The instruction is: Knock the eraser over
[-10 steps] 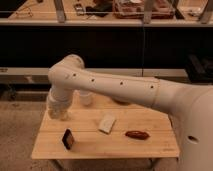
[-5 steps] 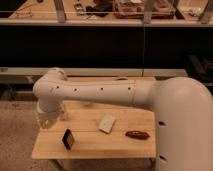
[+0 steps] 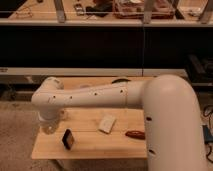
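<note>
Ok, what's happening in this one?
A one-armed robot reaches across a small wooden table. Its gripper sits low at the table's left end, just left of the eraser, which stands upright on its edge, not yet knocked over. A beige pad and a red-brown item lie untouched.

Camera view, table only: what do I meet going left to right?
End effector at the table's left edge, hanging low, → eraser, standing on edge → pale beige pad → red-brown pepper-like item.
</note>
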Motion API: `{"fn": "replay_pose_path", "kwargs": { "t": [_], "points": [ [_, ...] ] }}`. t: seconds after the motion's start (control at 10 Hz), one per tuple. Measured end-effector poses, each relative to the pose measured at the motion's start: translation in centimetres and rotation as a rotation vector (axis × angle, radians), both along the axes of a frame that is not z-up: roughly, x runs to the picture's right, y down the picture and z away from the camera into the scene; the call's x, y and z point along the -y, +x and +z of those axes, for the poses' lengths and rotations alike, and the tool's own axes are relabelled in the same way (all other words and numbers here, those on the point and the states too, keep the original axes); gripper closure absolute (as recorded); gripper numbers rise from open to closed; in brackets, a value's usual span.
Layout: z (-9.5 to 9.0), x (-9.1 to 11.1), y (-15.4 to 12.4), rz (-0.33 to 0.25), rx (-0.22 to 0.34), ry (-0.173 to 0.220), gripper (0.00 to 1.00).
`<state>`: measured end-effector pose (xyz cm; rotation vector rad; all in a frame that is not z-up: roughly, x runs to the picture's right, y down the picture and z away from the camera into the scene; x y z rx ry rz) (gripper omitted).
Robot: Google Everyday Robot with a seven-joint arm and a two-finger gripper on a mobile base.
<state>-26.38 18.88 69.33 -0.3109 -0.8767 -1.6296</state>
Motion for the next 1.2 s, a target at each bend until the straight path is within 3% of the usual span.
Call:
{"fn": "replay_pose_path", "kwargs": {
  "t": [0.5, 0.9, 1.1, 1.2],
  "points": [
    [2.7, 0.0, 4.0, 0.007, -0.089, -0.008, 0.69],
    [4.2, 1.1, 10.8, 0.043, -0.207, -0.019, 0.69],
    [4.5, 2.2, 15.4, 0.100, -0.277, -0.023, 0.73],
    [4.6, 2.3, 16.0, 0.115, -0.288, -0.024, 0.72]
  ]
}}
